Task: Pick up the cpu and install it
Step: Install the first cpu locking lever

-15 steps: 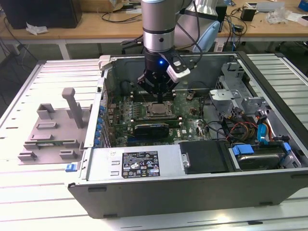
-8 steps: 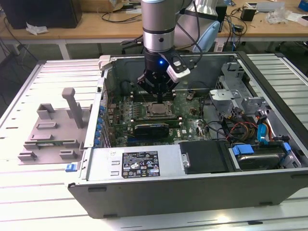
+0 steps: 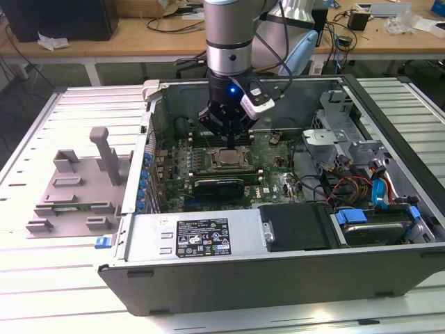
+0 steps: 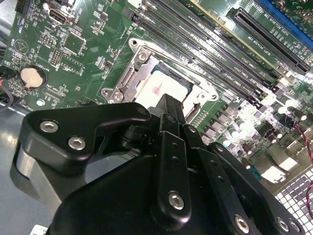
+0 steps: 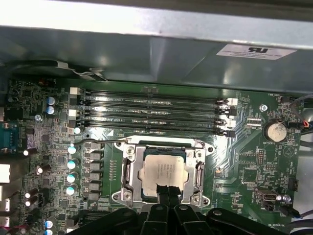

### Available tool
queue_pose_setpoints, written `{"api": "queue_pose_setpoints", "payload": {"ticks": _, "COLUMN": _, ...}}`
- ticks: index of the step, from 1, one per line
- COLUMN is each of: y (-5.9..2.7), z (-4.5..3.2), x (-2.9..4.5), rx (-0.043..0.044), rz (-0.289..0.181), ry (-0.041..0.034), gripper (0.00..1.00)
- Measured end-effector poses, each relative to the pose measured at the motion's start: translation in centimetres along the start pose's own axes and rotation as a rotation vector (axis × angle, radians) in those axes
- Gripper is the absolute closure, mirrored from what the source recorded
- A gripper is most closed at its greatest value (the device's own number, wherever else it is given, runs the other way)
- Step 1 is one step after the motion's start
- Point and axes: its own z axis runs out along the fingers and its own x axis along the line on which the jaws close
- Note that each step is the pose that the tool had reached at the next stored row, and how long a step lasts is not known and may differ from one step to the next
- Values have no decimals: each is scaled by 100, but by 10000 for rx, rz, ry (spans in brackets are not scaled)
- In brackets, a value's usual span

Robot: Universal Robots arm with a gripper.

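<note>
Exterior view: grey robot arm (image 3: 228, 42) stands over an open grey metal computer case (image 3: 208, 278), which lies flat on the pale slatted desk (image 3: 62, 292). The black claw (image 3: 229, 142) points straight down at the middle of the green motherboard (image 3: 274, 170). A grey plastic fixture (image 3: 76, 184) sits on the desk at the exterior view's left, well apart from the claw and outside the case.

Task item: the small flat square cpu with shiny silver top (image 5: 163, 171) lies flat inside the dark square socket with its metal frame (image 5: 128, 169). It looks level and is framed on all sides (seated, as far as the wrist views show). It also shows in the second wrist view (image 4: 164, 85) and in the exterior view (image 3: 228, 158).

Claw state: narrow, with the fingertips drawn together and nothing between them. In the first wrist view the claw (image 5: 166, 192) meets the cpu at one edge. In the second wrist view the claw (image 4: 168, 105) stands over that same edge.

Nearby: four long black memory slots (image 5: 151, 110) run just beside the socket. A round silver coin battery (image 5: 275, 131) sits farther off on the board.
</note>
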Motion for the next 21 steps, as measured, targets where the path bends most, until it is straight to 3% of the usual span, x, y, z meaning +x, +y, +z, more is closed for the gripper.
{"api": "queue_pose_setpoints", "payload": {"ticks": 4, "y": 6, "z": -4, "x": 92, "rx": 1, "rz": -1, "ry": 1, "gripper": 89}}
{"api": "queue_pose_setpoints", "payload": {"ticks": 11, "y": 24, "z": -12, "x": 363, "rx": 1, "rz": 0, "ry": -1, "gripper": 89}}
{"api": "queue_pose_setpoints", "payload": {"ticks": 16, "y": 24, "z": -27, "x": 386, "rx": 3, "rz": 0, "ry": 2, "gripper": 89}}
{"api": "queue_pose_setpoints", "payload": {"ticks": 21, "y": 17, "z": -188, "x": 381, "rx": 3, "rz": 0, "ry": 1, "gripper": 89}}
